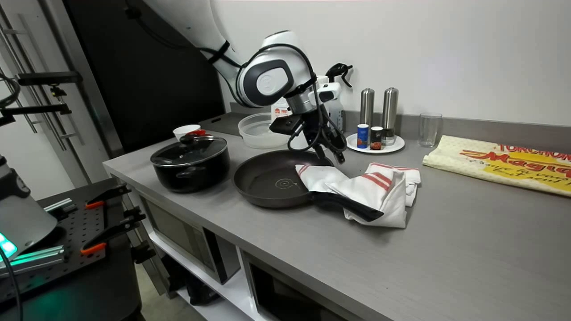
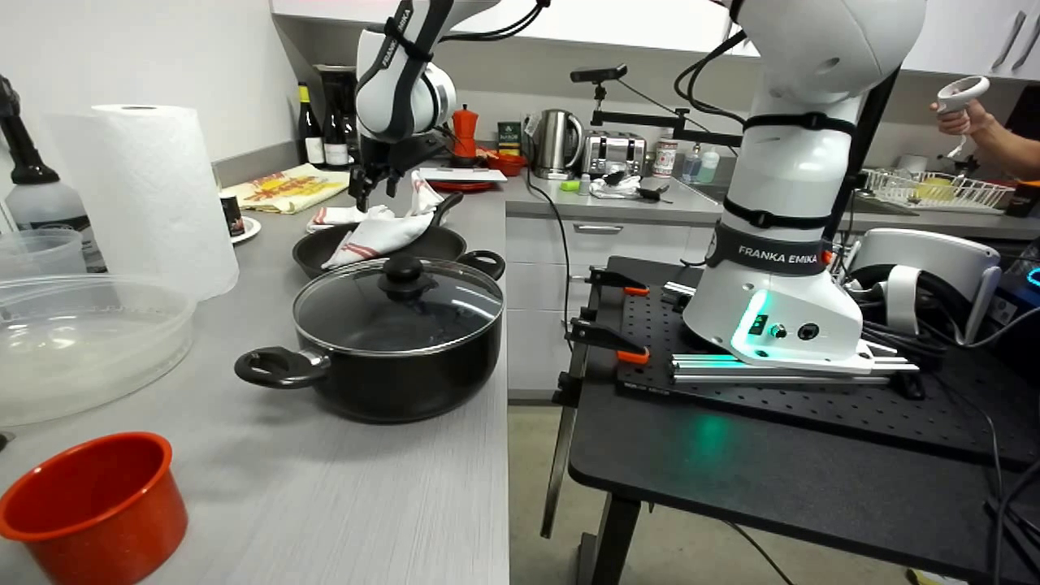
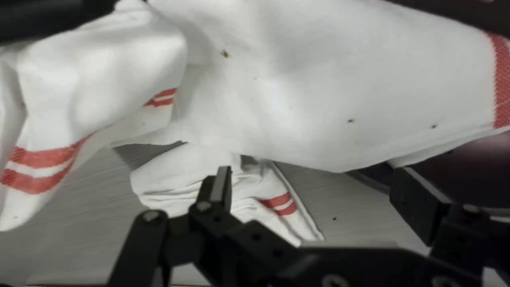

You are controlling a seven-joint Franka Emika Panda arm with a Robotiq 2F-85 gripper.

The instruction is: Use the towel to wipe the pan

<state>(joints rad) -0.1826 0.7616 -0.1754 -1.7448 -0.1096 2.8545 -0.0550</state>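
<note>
The black frying pan (image 1: 267, 189) sits on the counter; it also shows in an exterior view (image 2: 313, 253). Its handle (image 1: 350, 205) points toward the counter's front. The white red-striped towel (image 1: 363, 189) lies crumpled across the pan's rim and behind the handle, one end inside the pan. It also shows in an exterior view (image 2: 382, 236) and fills much of the wrist view (image 3: 303, 87). A folded red-striped part (image 1: 411, 178) lies behind it; I cannot tell if it is a separate cloth. My gripper (image 1: 330, 157) is open and empty above the pan's far rim, beside the towel; its spread fingers show in the wrist view (image 3: 318, 187).
A lidded black pot (image 1: 192, 167) stands beside the pan. Behind are a clear plastic container (image 1: 256, 133), a paper towel roll (image 2: 158, 203), a spray bottle (image 2: 49, 195) and a white plate (image 1: 388, 149) with shakers. A yellow printed cloth (image 1: 499, 162) lies along the wall.
</note>
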